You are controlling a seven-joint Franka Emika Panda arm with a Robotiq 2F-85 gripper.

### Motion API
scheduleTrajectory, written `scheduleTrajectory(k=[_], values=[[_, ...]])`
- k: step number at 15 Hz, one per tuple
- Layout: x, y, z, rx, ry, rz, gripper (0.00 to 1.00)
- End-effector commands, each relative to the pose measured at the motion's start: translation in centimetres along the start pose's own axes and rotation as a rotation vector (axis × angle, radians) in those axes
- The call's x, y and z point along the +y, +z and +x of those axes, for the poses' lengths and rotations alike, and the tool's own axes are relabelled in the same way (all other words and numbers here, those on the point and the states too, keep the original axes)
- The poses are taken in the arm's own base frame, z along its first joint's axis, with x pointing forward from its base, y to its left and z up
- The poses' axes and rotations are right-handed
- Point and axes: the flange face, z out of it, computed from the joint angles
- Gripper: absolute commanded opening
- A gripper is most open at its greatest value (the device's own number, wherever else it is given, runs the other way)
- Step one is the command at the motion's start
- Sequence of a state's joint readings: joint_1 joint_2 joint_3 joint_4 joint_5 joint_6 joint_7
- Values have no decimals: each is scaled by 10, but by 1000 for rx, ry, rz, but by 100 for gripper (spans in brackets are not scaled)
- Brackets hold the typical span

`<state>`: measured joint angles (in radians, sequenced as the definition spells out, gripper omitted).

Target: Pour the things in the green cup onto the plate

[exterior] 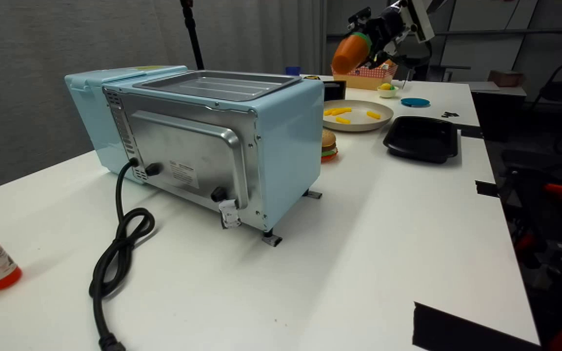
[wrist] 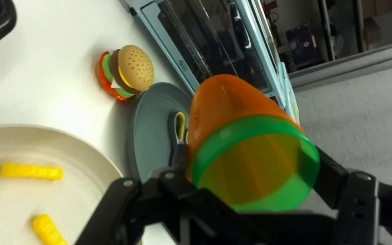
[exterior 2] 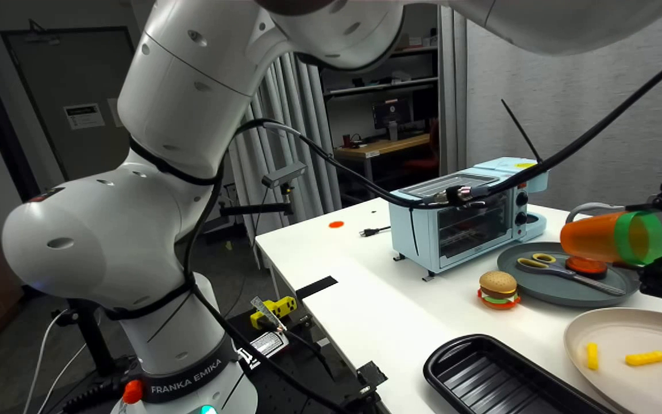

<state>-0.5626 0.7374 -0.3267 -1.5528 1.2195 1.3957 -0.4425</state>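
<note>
My gripper is shut on the cup, which has a translucent green rim part and a tapered orange body. In both exterior views, the cup is in the air, tilted on its side, with the green end at the fingers. In the wrist view its open green mouth faces the camera and no yellow bits show inside. The cream plate lies on the table. Several yellow bits lie apart on it. Part of the plate is cut off in the wrist view.
A light-blue toaster oven stands beside a toy burger. A dark grey plate holds scissors. A black tray lies beside the cream plate. A basket, small bowl and blue lid stand farther back.
</note>
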Motion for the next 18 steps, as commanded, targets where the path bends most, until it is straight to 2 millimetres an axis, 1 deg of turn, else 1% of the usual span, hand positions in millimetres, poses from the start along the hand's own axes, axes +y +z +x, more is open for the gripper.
scheduleTrajectory(k=[1, 8, 18], values=[[2, -11, 8, -71, -148, -71, 59], [9, -19, 18, -120, -359, -198, 59], [11, -31, 31, -165, -580, -340, 59]])
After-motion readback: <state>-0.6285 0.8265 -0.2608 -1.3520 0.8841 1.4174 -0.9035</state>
